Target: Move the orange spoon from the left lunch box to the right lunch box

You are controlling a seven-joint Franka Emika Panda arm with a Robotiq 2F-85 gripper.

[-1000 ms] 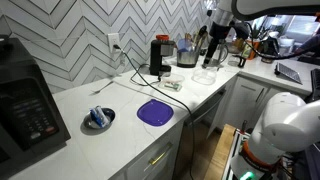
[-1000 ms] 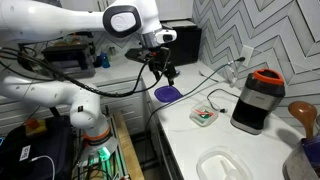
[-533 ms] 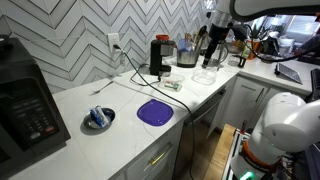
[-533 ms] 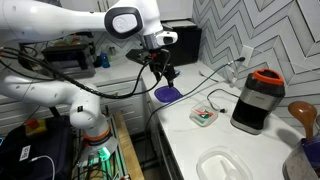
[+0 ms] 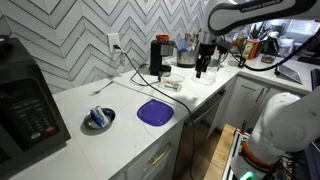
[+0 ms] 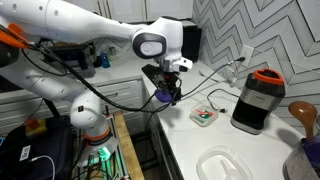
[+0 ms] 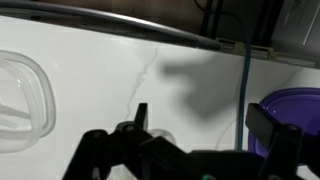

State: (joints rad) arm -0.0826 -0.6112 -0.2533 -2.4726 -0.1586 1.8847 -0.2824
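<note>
My gripper (image 5: 202,68) hangs over the white counter, open and empty; it also shows in the other exterior view (image 6: 170,93). In the wrist view the gripper (image 7: 200,118) has its jaws spread wide over bare counter. A clear lunch box (image 7: 20,100) lies to one side of it and a purple lunch box (image 7: 296,115) to the other. The purple box (image 5: 155,112) and the clear box (image 6: 220,165) show in the exterior views. I see no orange spoon in the clear box. A brown wooden spoon (image 6: 300,113) stands in a pot at the far edge.
A black grinder (image 6: 258,100) and a small red, green and white item (image 6: 203,116) sit on the counter. A blue cable (image 7: 245,90) runs across it. A grey bowl (image 5: 99,119) and a black microwave (image 5: 28,110) stand farther along. The counter edge drops to cabinets.
My gripper has come down part of the way toward the counter, between the purple box and the clear box.
</note>
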